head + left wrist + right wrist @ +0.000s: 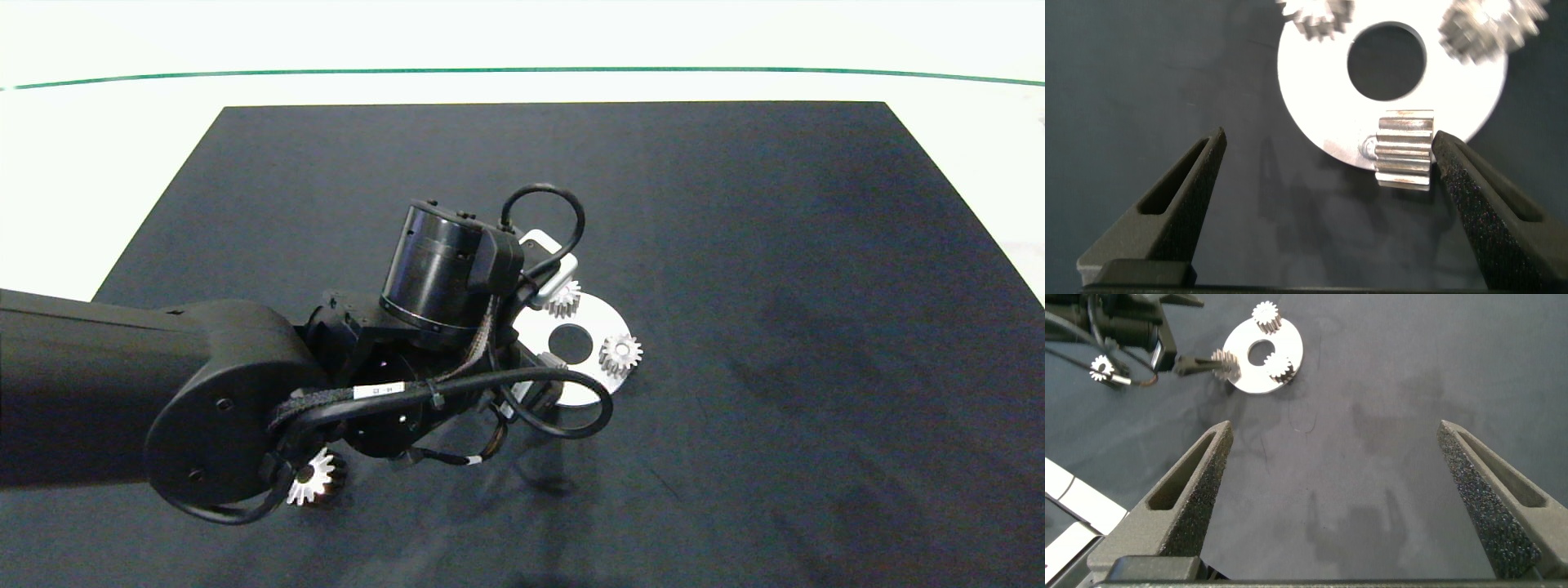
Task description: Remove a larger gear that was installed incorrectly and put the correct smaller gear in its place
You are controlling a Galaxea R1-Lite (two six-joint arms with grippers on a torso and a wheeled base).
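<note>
Silver larger gear [1404, 151], at the near rim of the round metal plate [1306, 98]. It shows its toothed flank rather than its face, so it looks tipped on edge, not seated flat. A small stub [1369, 147], perhaps its pin, shows just beside it. I take this for the larger gear because the loose one on the mat matches the plate's small ones in size; that is a judgement, not a certainty.

Left gripper [1328, 135]: fingers spread wide, holding nothing. One finger sits against or just beside the gear, and contact cannot be told. The other finger is well clear, over the dark mat [735, 245].

Two small gears [563, 299] [620, 353] stand on the plate's far side. The smaller gear [314, 482] lies flat on the mat, partly under the left arm [98, 384].

Step in hand, as I judge it: removal, not finished. Next move calls for centring the fingers over the tipped gear, closing across its faces or teeth, and lifting it clear of the plate before fetching the replacement. It may roll if nudged.

Right gripper [1335, 429]: fingers wide apart and empty, high over bare mat, well apart from the plate.

Views: only the left wrist view shows the gear's tilt and the stub, which the arm hides in the head view. The right wrist view takes in the plate, the left gripper and the loose gear together.
</note>
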